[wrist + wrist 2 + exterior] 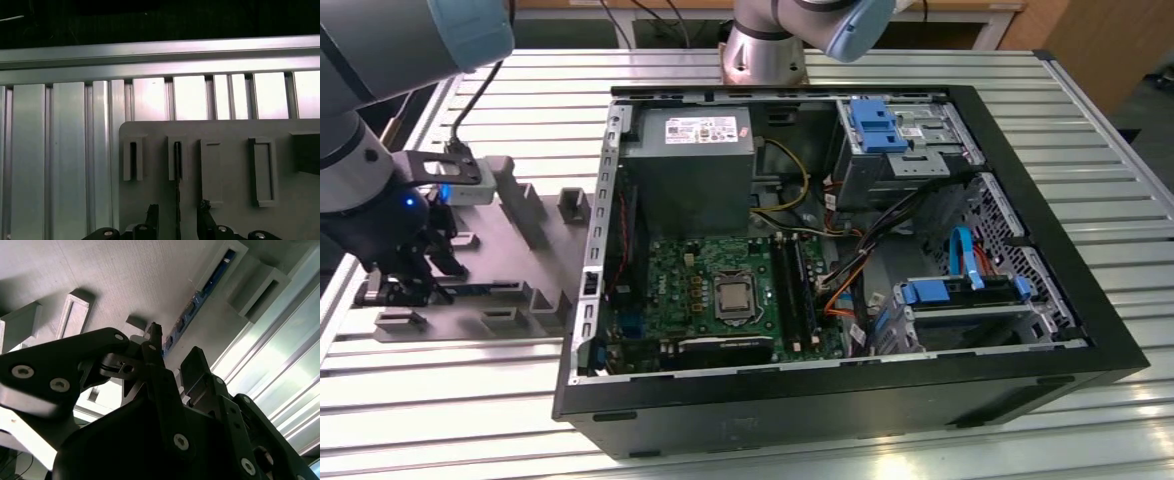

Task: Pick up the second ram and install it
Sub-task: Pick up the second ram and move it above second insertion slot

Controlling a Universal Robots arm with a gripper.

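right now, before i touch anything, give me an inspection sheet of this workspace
surface: slatted metal table, carrying a grey holder tray and an open computer case.
job's things: second ram stands on edge in a tray slot; motherboard lies inside the case.
clutter: nothing seen.
grippers: gripper open, one finger each side of the ram, gaps showing in the first wrist view.
cables: orange, yellow and blue wires inside the case.
surroundings: arm base behind the case; wooden panel beyond the table.
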